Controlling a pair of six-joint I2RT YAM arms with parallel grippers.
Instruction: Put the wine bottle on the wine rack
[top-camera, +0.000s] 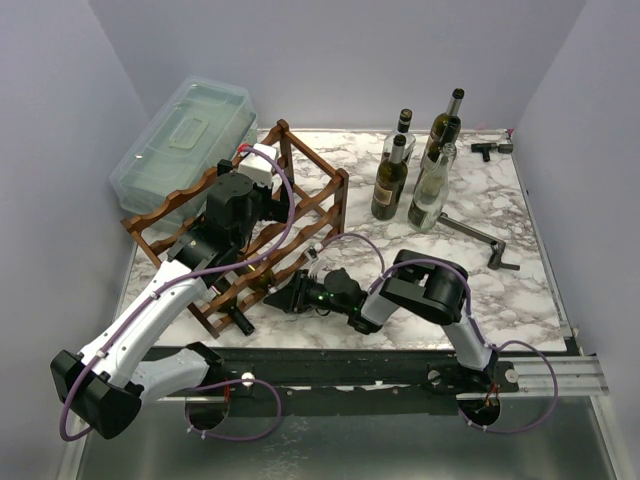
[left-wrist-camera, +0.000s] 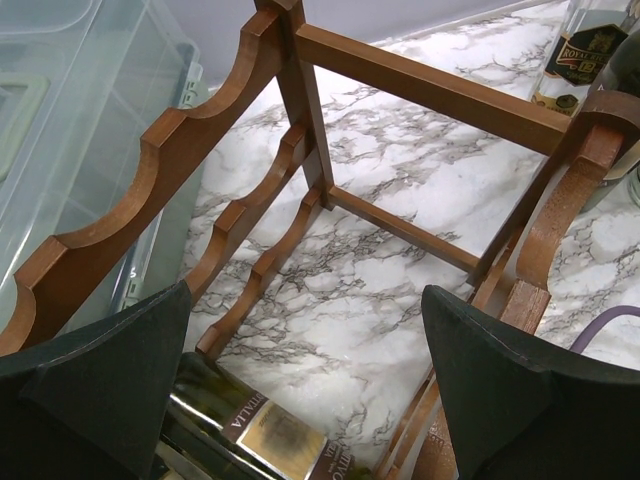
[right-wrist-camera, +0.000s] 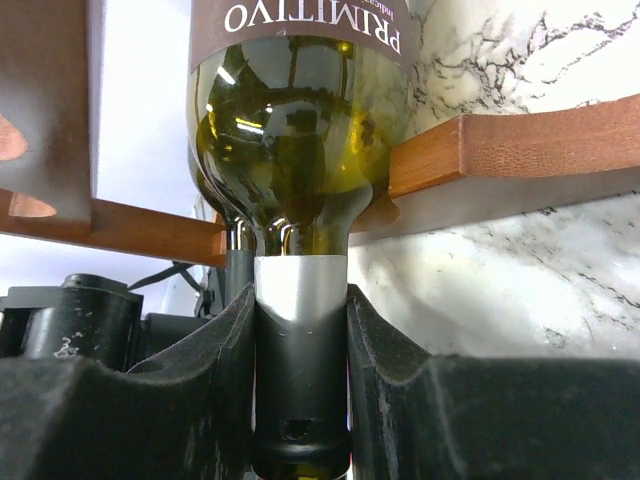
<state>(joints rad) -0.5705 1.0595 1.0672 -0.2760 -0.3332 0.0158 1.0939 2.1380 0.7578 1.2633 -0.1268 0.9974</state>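
The reddish-brown wine rack (top-camera: 310, 195) stands at the table's left. A green wine bottle (right-wrist-camera: 298, 120) with a brown label lies on its side in a low tier, shoulder resting on a scalloped rail (right-wrist-camera: 520, 150), neck pointing out of the rack's near side. My right gripper (right-wrist-camera: 300, 385) is shut on its black-capped neck; it sits at the rack's near corner in the top view (top-camera: 290, 297). My left gripper (top-camera: 238, 203) hovers over the rack's top, open and empty. In the left wrist view its fingers (left-wrist-camera: 100, 385) are wide apart, with the bottle (left-wrist-camera: 255, 432) below them and the rack's rails (left-wrist-camera: 190, 150) ahead.
A clear plastic lidded box (top-camera: 185, 135) lies behind the rack on the left. Several upright bottles (top-camera: 390, 180) stand at the back right. A black tool (top-camera: 482, 240) lies on the marble to the right, and a small dark object (top-camera: 490, 148) lies at the far right corner.
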